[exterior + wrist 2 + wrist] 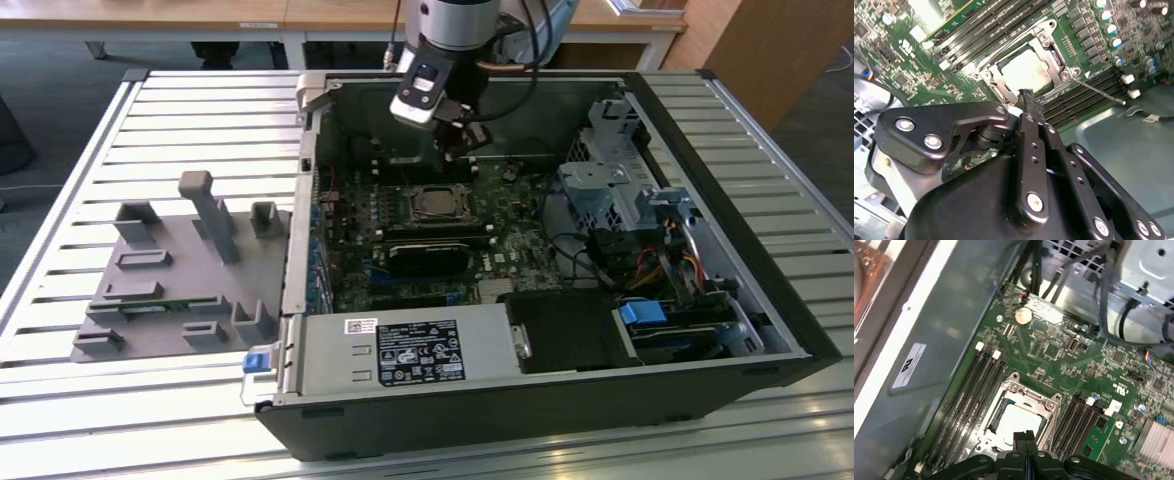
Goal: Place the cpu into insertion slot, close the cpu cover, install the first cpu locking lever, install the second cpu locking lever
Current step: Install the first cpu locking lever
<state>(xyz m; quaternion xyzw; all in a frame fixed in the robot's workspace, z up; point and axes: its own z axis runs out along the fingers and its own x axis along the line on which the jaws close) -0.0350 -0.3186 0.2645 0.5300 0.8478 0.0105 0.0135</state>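
Aluminium slats make up the table, and an open black computer case lies on its side on them. A grey moulded fixture sits on the slats toward the exterior view's left, just beside the case. Inside the case, a power supply with a printed label fills the near corner. A metal drive cage and a tangle of cables crowd the side at the exterior view's right. The green motherboard lies flat across the case floor. A black heatsink block sits on it, just on the near side of the insertion slot.

The gripper comes down from above on the far side of the slot, with its jaws clenched together on nothing. In both wrist views its own black body hides the nearest part of the slot. Its tips reach the slot's rim; whether they touch it I cannot tell.

Long black memory slots run parallel along both flanks of the socket. The cpu cover lies down flat over it, and the cpu sits inside the slot. Its pale metal top faces up through the cover's window, and its edges are square to the frame. Being square, it has no long axis to speak of.

One thin metal locking lever sticks out from a corner of the socket. It slants away across the neighbouring memory slots, and its free end is well clear of the frame.
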